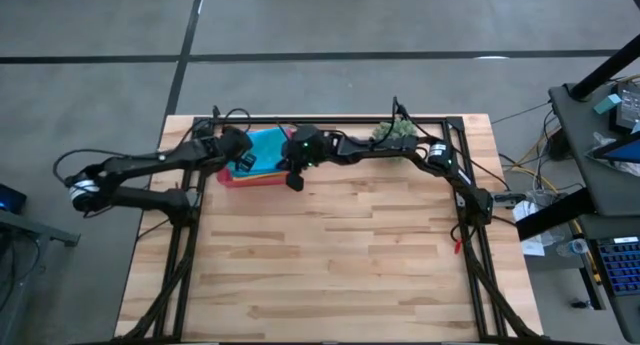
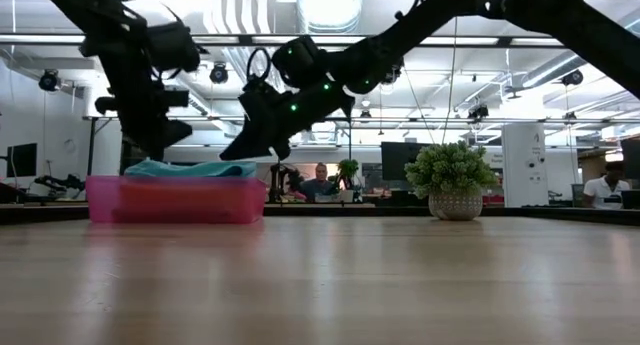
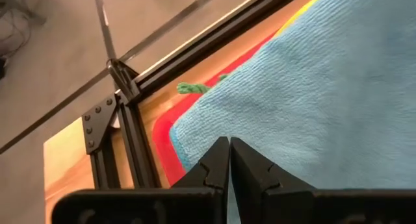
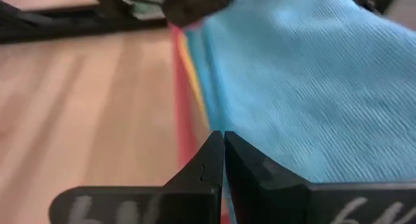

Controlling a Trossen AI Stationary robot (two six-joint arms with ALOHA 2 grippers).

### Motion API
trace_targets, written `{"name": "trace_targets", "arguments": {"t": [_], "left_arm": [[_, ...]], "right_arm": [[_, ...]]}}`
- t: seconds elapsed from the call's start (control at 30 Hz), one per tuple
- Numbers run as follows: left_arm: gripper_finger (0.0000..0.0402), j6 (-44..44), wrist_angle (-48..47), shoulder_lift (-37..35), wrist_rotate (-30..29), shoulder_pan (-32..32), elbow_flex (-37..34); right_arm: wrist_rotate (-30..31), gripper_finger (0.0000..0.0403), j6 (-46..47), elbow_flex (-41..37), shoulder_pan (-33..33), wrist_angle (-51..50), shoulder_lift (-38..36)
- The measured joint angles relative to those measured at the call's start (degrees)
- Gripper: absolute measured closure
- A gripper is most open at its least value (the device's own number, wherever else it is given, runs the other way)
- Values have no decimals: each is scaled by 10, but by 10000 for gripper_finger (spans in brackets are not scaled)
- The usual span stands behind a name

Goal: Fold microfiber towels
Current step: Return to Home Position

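Observation:
A turquoise towel [image 1: 268, 145] lies folded on top of a stack in the pink tray [image 2: 175, 201] at the table's far left. Yellow and orange edges [image 4: 190, 71] show under it, and a green cloth corner [image 3: 192, 89] pokes out at the tray's end. My left gripper [image 3: 229, 143] is shut just above the towel's left part [image 2: 160, 153]. My right gripper [image 4: 223, 136] is shut above the tray's near right edge [image 2: 232, 153]. Neither holds anything; both appear clear of the cloth.
A small potted plant [image 2: 455, 181] stands at the far edge, right of the tray. The black frame rail [image 3: 133, 130] runs close behind and beside the tray. Bare wooden table [image 1: 330, 255] stretches toward the near edge.

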Motion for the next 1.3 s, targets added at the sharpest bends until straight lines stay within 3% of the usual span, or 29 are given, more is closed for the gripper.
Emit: {"name": "trace_targets", "arguments": {"t": [0.17, 0.43, 0.63, 0.77, 0.9, 1.07, 1.3], "left_arm": [[401, 10, 11, 40, -3, 23, 0], [401, 11, 12, 76, -7, 36, 3], [402, 24, -4, 46, -12, 28, 29], [402, 24, -19, -6, 33, 1, 51], [402, 9, 12, -78, 75, -70, 56], [401, -6, 100, -160, 81, -229, 37], [401, 95, 250, -193, 84, -439, -14]], "right_arm": [[54, 394, 0, -24, 0, -3, 0], [54, 394, -1, -32, 0, 0, 0], [56, 394, -2, -32, 2, -8, -17], [56, 394, -21, -45, 12, -12, -43], [56, 394, -29, -102, 28, 7, -90], [55, 394, -47, -227, 51, 77, -194], [54, 394, -70, -406, 69, 180, -336]]}}
